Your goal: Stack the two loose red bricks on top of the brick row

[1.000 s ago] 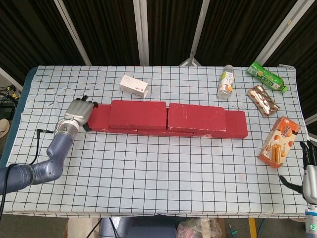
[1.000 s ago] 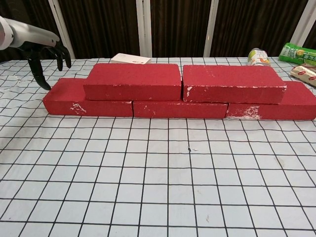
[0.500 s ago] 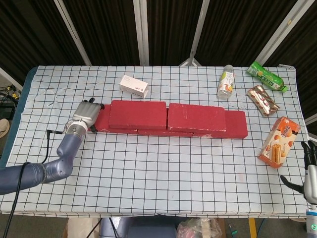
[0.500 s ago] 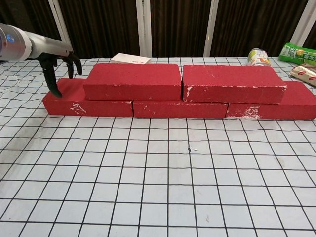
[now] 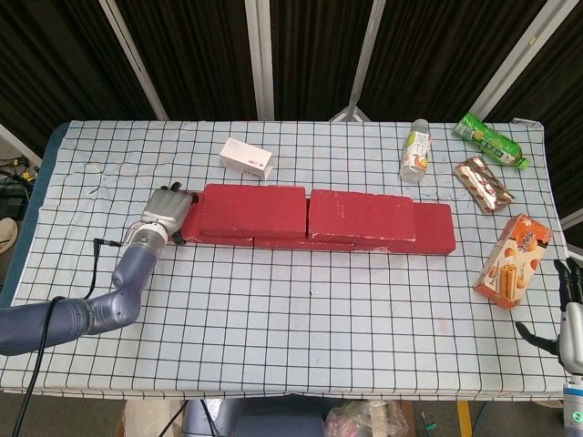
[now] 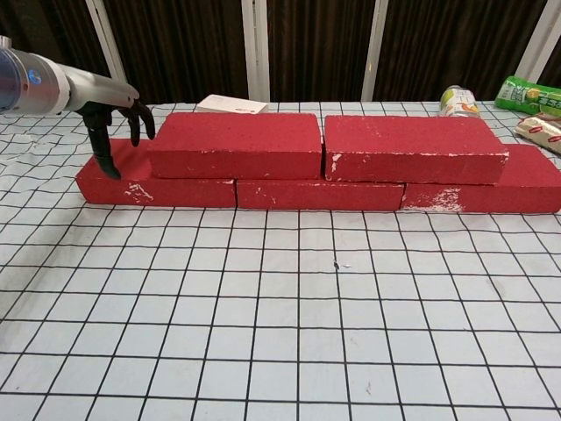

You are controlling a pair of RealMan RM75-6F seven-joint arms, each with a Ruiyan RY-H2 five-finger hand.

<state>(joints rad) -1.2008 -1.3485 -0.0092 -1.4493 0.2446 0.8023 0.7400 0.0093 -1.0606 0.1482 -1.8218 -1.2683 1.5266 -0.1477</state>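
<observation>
Two upper red bricks [image 5: 253, 209] already lie on the brick row [image 6: 158, 186], long axes running nine to three across the bench [image 5: 301, 319]. The empty left hand [image 5: 166, 208], fingers spread, rests at the row's nine o'clock end; right hand [image 5: 567, 309] idles far off, holding nothing.

Table [image 5: 273, 300] draped in white cloth with a black grid, filling most of the head view. Behind it, from 10 to 2 o'clock, dark ribbed curtain panels [image 5: 200, 55] split by slanted pale metal struts [image 5: 260, 59]. Bare tan floor [image 5: 150, 419] at 7 o'clock under the near edge. Black cables [image 5: 14, 168] on the floor at 9 o'clock. Even, soft light, faint shadows.
</observation>
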